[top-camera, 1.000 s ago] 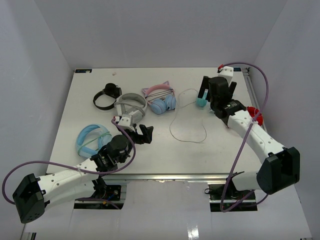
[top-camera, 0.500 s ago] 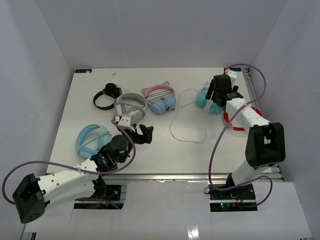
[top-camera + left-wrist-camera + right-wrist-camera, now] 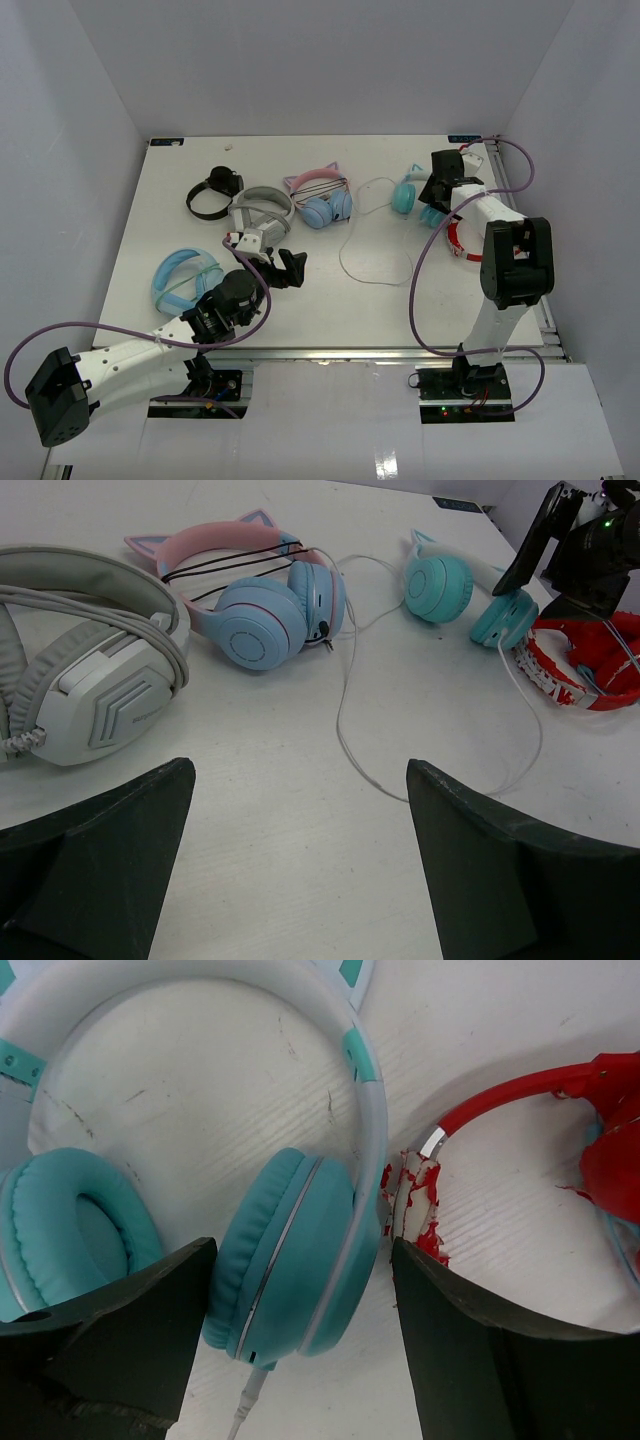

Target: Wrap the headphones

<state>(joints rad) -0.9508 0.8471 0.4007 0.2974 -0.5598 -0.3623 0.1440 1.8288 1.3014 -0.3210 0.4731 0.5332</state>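
Observation:
The headphones (image 3: 404, 195) lie flat at the back right of the table, teal cups down and white headband (image 3: 200, 1000) toward the far edge. Their thin white cable (image 3: 375, 250) loops across the table toward the middle and also shows in the left wrist view (image 3: 345, 680). My right gripper (image 3: 443, 190) hangs low over them, open, its jaws either side of one teal ear cup (image 3: 295, 1250) without closing on it. My left gripper (image 3: 290, 268) is open and empty over bare table, left of the cable loop (image 3: 300, 770).
Red headphones (image 3: 462, 240) lie just right of the teal pair, touching its cup (image 3: 610, 1150). A blue-cupped pair with a pink cat-ear band (image 3: 322, 200), a grey-white headset (image 3: 262, 210), a black pair (image 3: 215, 190) and a light-blue pair (image 3: 180, 275) lie to the left.
My right arm has folded back and swung right, bringing its gripper down over the teal headphones. The left arm has not moved.

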